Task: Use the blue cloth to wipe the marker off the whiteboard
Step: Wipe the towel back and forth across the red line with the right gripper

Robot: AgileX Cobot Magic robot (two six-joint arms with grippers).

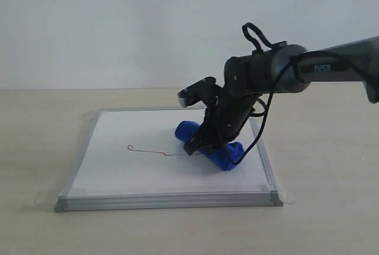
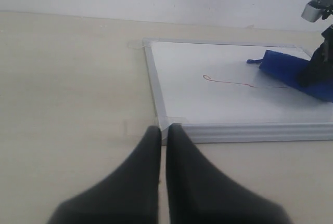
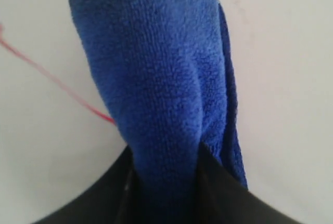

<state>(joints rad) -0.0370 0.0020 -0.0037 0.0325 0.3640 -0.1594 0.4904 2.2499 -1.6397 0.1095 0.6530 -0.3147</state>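
The whiteboard [image 1: 148, 166] lies flat on the table, silver-framed, with a thin red marker line [image 1: 148, 150] running from a small loop at its left end toward the middle. The blue cloth [image 1: 228, 155] rests on the board's right half, at the line's right end. My right gripper [image 1: 198, 145] is shut on the blue cloth [image 3: 156, 83], whose plush roll fills the gap between its black fingers [image 3: 229, 193]; the red marker [image 3: 57, 81] runs under the cloth's edge. My left gripper [image 2: 163, 130] is shut and empty, over bare table well short of the whiteboard [image 2: 234, 130].
A light wooden table [image 1: 35, 148] surrounds the board, with a plain white wall behind. Clear tape tabs [image 1: 288, 196] hold the board's corners. The right arm [image 1: 331, 65] reaches in from the right above the board.
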